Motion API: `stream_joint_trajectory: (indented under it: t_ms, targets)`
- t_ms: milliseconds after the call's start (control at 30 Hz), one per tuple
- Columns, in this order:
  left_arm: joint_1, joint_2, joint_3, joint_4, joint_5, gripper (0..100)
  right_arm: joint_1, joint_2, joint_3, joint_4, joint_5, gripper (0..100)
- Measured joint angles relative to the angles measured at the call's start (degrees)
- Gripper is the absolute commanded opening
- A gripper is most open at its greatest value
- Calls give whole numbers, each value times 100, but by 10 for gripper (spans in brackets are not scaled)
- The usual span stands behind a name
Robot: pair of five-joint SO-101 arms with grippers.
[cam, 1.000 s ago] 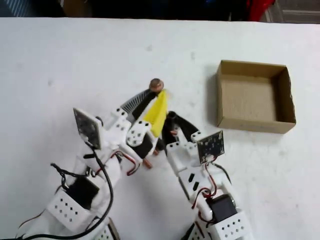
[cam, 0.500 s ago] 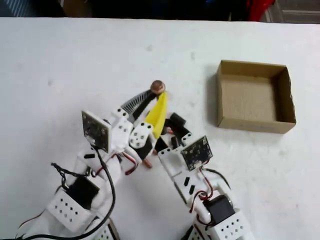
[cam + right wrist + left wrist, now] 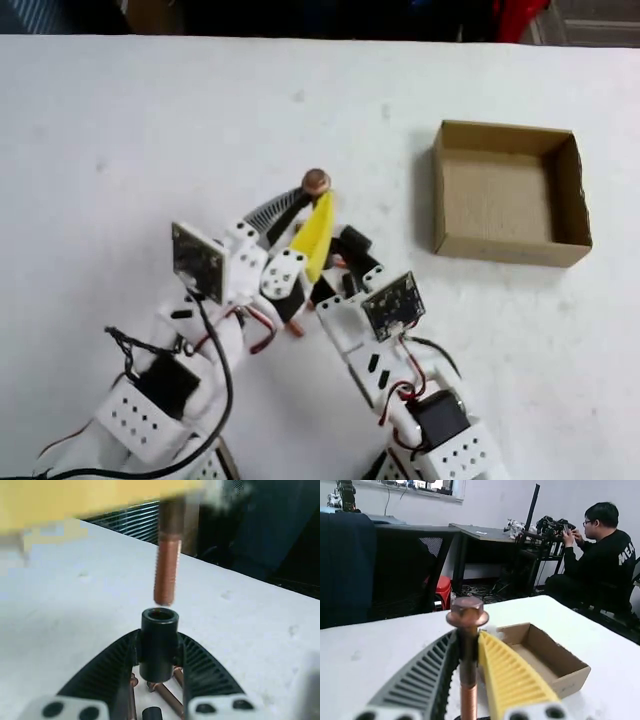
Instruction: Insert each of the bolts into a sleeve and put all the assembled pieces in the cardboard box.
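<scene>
Cardboard box (image 3: 505, 248) open-topped on the worktop (image 3: 150, 120); left tool (image 3: 468, 637) pinches the bolt (image 3: 467, 612) upright, head up, tip just above the upright sleeve (image 3: 159, 650) clamped in the right tool (image 3: 159, 636).

No readable text, labels or numbers, except "MEA" on the shirt of the person in the background.
</scene>
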Motion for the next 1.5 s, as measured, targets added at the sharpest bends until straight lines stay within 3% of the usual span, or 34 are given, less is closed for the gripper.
stream_joint_trajectory:
  t_ms: [1500]
  targets:
    - [44,-79,1046,-185,9,28,9,9,0,9,0,17]
